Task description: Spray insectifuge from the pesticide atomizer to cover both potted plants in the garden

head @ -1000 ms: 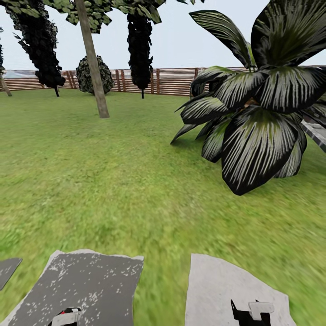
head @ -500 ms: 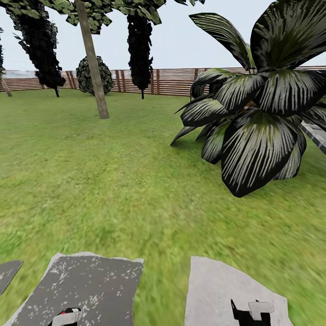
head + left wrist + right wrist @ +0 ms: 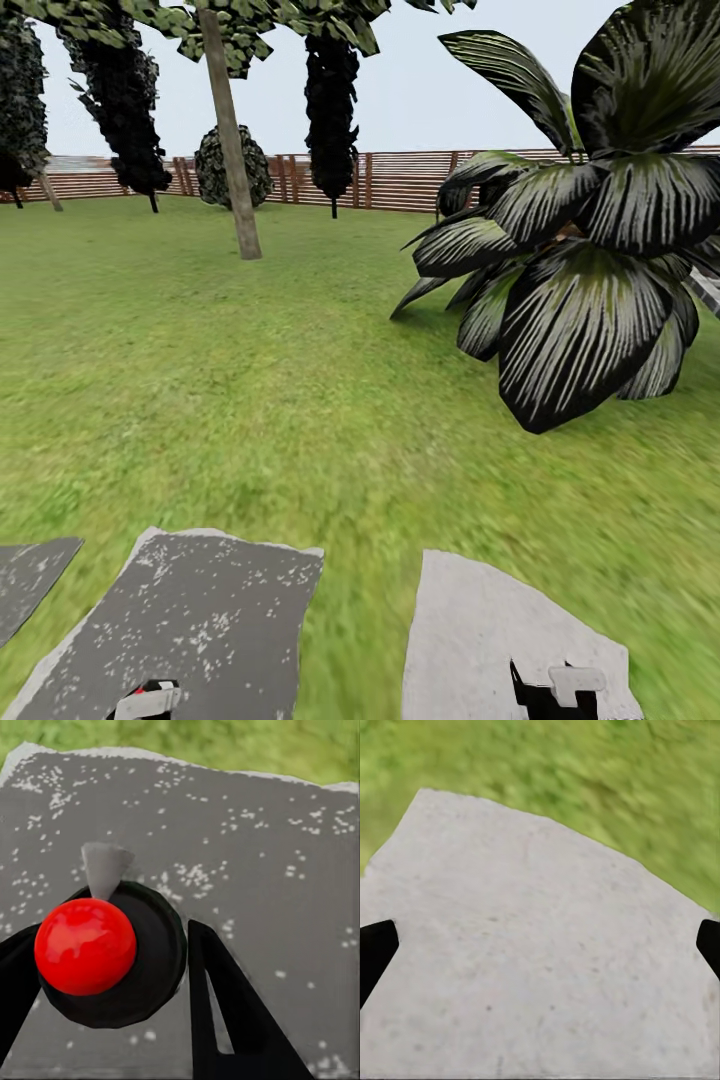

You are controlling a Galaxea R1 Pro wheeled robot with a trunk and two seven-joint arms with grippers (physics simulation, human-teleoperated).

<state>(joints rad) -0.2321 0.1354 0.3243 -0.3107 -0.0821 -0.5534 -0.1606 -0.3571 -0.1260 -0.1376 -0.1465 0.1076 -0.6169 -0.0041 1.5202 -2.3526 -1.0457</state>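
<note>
While the left claw [image 3: 112, 967] grips the atomizer [image 3: 101, 952] and the right claw [image 3: 540, 945] hangs spread over a slab [image 3: 532, 945], unsighted plants risk a wasted spray.

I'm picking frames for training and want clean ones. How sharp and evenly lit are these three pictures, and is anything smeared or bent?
Head view: lawn smeared near the bottom, sharper toward the fence; flat light, faint shade under the striped bush; tree trunk leans, which may be lens bend. Left wrist view: the bottle's red knob carries a soft glare; dark slab crisp. Right wrist view: grass blurred, pale slab soft.
</note>
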